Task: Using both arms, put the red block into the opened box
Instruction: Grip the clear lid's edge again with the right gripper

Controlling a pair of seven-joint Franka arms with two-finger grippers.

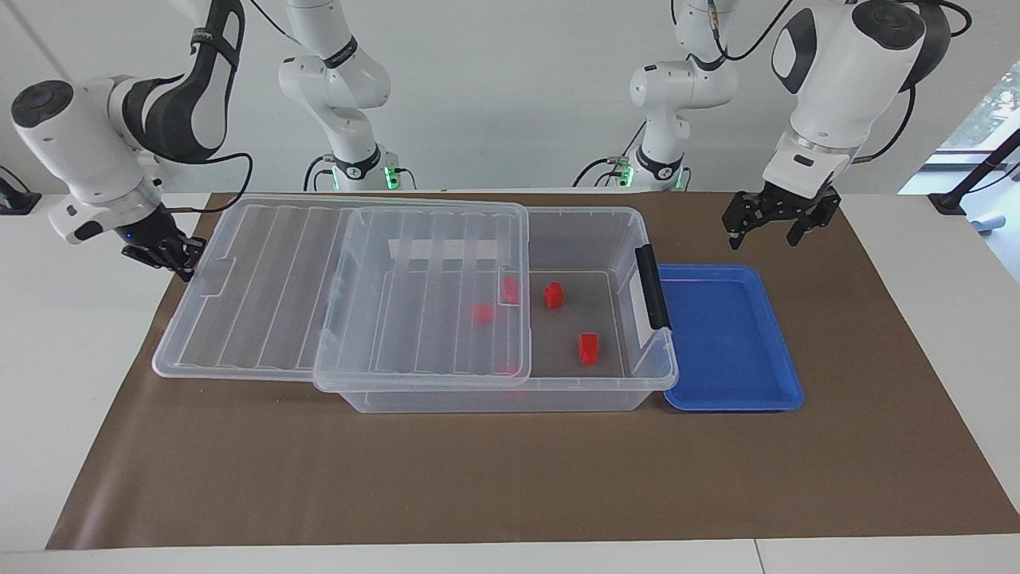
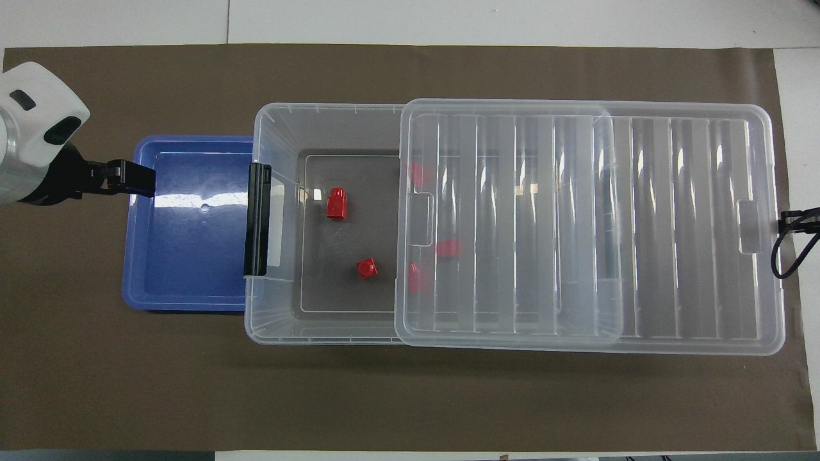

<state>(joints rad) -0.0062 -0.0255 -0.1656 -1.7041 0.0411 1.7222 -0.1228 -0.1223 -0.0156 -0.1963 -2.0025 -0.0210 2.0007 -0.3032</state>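
The box (image 1: 510, 397) is a clear bin with a black latch (image 1: 653, 287), and its ribbed lid (image 1: 263, 287) is slid aside toward the right arm's end. Two red blocks (image 1: 553, 295) (image 1: 589, 348) lie on the uncovered floor. Others (image 2: 448, 248) show blurred under the lid (image 2: 672, 224). My left gripper (image 1: 763, 233) hangs open and empty over the mat by the blue tray's edge. It also shows in the overhead view (image 2: 142, 179). My right gripper (image 1: 179, 257) is shut and empty, close beside the lid's outer end; touch cannot be told.
A shallow blue tray (image 1: 729, 335) with nothing in it sits against the box's latch end (image 2: 257, 218). A brown mat (image 1: 510, 478) covers the table under everything. A black cable loop (image 2: 785, 256) hangs by the right gripper.
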